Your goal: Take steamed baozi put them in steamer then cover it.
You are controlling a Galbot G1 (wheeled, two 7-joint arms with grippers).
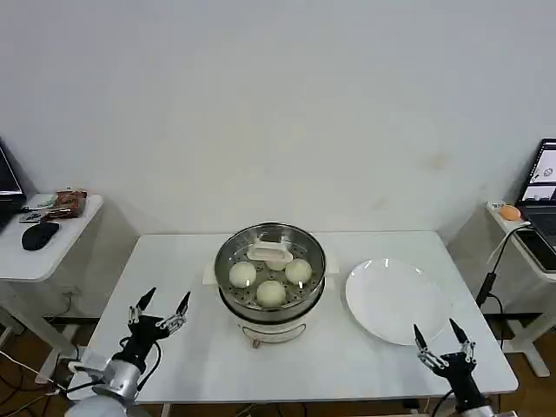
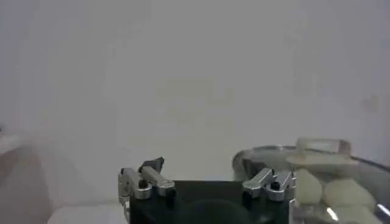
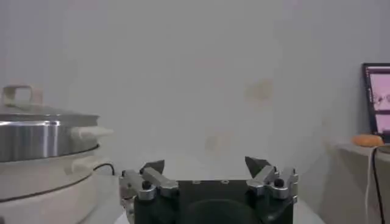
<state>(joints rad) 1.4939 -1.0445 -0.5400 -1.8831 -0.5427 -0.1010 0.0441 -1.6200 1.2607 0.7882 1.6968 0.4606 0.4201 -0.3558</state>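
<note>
baozi (image 1: 271,293) in steamer (image 1: 270,271), cover (image 1: 270,253) on, plate (image 1: 398,301) right

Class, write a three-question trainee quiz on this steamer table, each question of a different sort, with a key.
1. True or false: the cover already sits on the steamer.
2. What lies on the table to the robot's right of the steamer? A) a white plate B) a knife C) a cup
3. Fill in: the left tool and right tool are both ____.

Key: 1 true; 2 A; 3 open. The steamed baozi show through the glass.
</note>
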